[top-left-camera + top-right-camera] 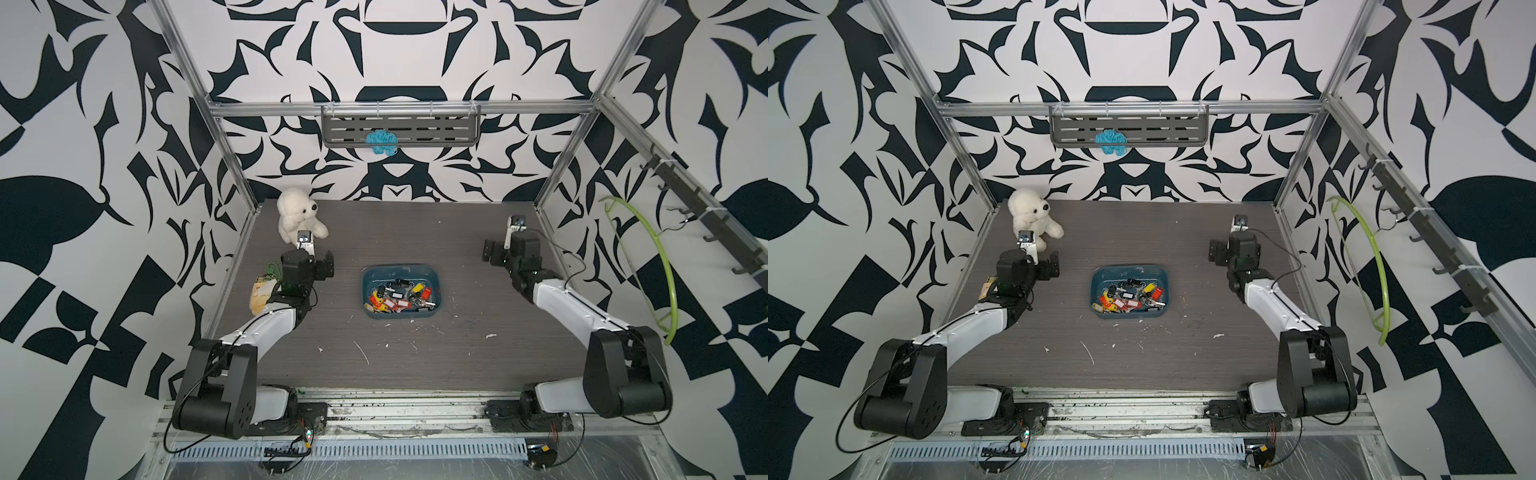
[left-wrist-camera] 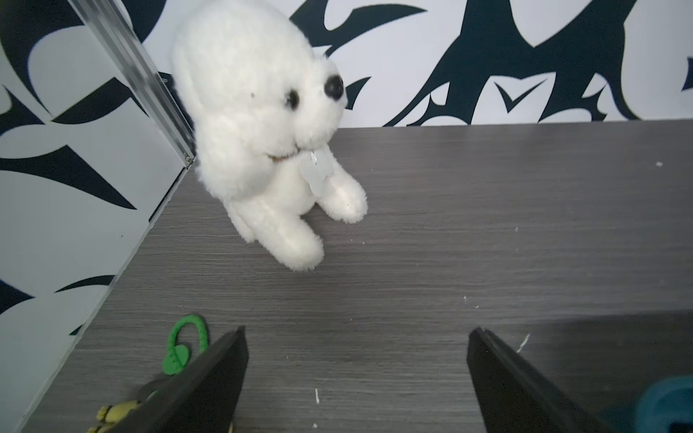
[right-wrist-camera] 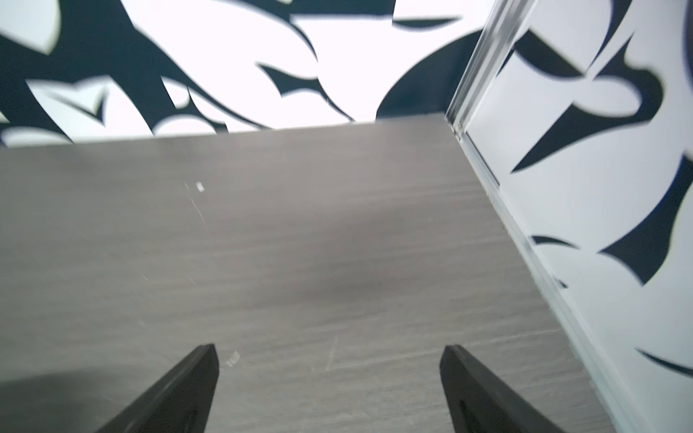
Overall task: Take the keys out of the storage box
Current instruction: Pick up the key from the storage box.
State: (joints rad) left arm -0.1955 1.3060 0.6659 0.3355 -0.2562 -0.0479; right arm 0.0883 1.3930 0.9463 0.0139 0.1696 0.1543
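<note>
The storage box [image 1: 400,269] [image 1: 1128,269], a shallow teal tub, sits at the table's middle in both top views. The keys [image 1: 399,297] [image 1: 1129,297] lie piled inside it, with red, yellow and black tags. My left gripper [image 1: 326,266] [image 1: 1051,266] hovers left of the box, open and empty. In the left wrist view the left gripper [image 2: 360,330] has bare table between its fingers, and a corner of the box [image 2: 667,397] shows. My right gripper [image 1: 490,251] [image 1: 1217,251] hangs to the right of the box and farther back. This right gripper [image 3: 330,346] is open over bare table.
A white plush bear [image 1: 297,216] [image 2: 262,131] sits at the back left, just beyond the left gripper. A green ring [image 2: 185,345] and a yellowish packet [image 1: 262,295] lie by the left wall. A green hanger [image 1: 648,266] hangs on the right wall. A grey shelf [image 1: 401,129] is mounted at the back.
</note>
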